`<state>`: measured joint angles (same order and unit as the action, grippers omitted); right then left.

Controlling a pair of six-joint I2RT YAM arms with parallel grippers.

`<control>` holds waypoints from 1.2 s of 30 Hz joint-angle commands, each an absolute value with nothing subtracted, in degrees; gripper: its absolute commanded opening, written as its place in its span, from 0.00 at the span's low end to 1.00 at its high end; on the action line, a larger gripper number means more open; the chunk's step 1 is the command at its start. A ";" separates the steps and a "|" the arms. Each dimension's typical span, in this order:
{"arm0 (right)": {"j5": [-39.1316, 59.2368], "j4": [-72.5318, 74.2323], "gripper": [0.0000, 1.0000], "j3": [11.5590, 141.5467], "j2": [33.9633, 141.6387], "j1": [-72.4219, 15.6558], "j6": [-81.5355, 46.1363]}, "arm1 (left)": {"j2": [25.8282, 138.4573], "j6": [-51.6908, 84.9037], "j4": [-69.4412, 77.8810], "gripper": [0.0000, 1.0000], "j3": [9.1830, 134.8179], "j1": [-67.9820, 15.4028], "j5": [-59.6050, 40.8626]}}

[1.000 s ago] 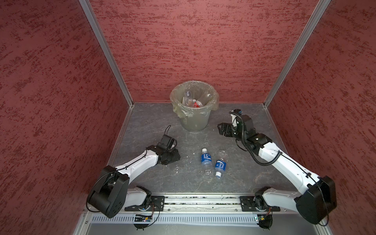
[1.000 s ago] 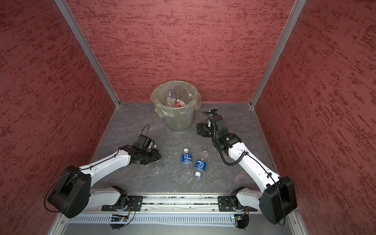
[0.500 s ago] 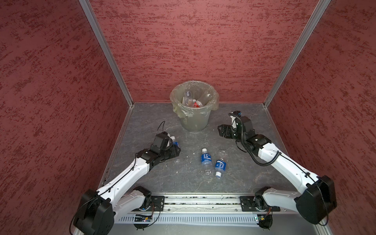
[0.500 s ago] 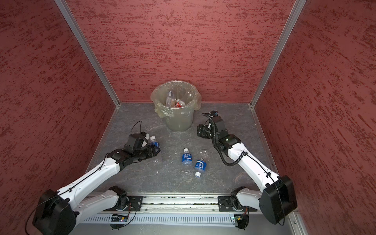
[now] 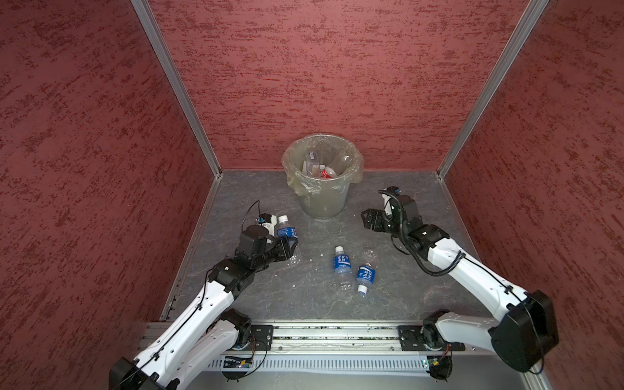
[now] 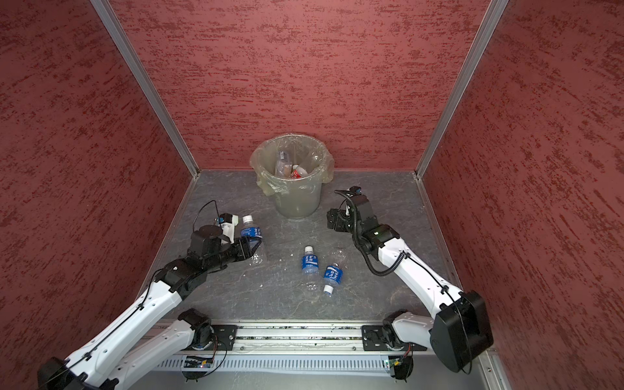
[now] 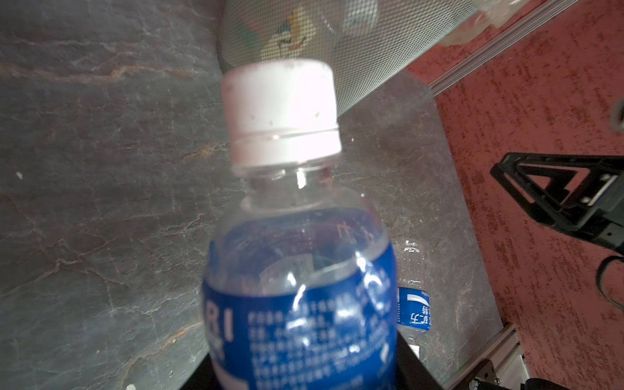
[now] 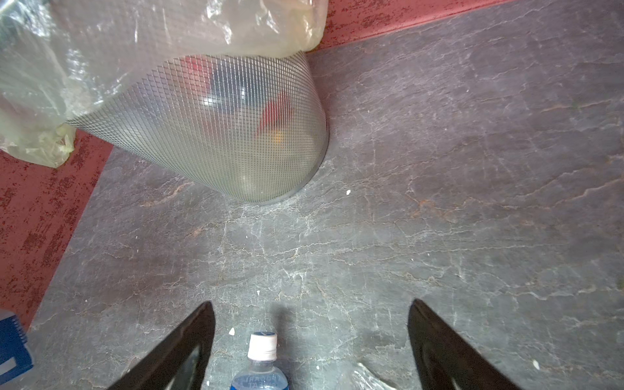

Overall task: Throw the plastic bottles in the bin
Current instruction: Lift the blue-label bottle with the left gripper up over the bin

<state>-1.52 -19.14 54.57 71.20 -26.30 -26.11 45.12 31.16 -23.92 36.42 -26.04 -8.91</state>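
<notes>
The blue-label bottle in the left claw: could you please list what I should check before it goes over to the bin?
1. Grip of left claw on held bottle: ok.
2. Base of held bottle off the floor: cannot tell.
3. Mouth of bin open, room above the bottles inside: ok.
4. Position of right claw, open and apart from bin: ok.
5. Rest of floor free of bottles: not ok, two floor bottles lie between the arms.
</notes>
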 commanded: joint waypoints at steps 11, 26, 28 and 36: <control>-2.34 -18.68 0.90 53.62 70.74 -26.05 -27.39 | 39.84 26.78 -23.19 0.51 41.85 -26.35 -8.49; -2.88 -18.64 0.91 52.22 69.97 -26.08 -27.47 | 43.26 22.43 -22.75 0.51 53.96 -26.35 -9.11; -2.94 -18.69 0.91 52.25 70.13 -26.06 -27.38 | 44.99 21.77 -21.63 0.51 55.75 -26.37 -9.31; -2.90 -18.87 0.91 52.68 69.57 -26.10 -27.25 | 55.11 20.16 -14.84 0.51 64.72 -26.31 -11.33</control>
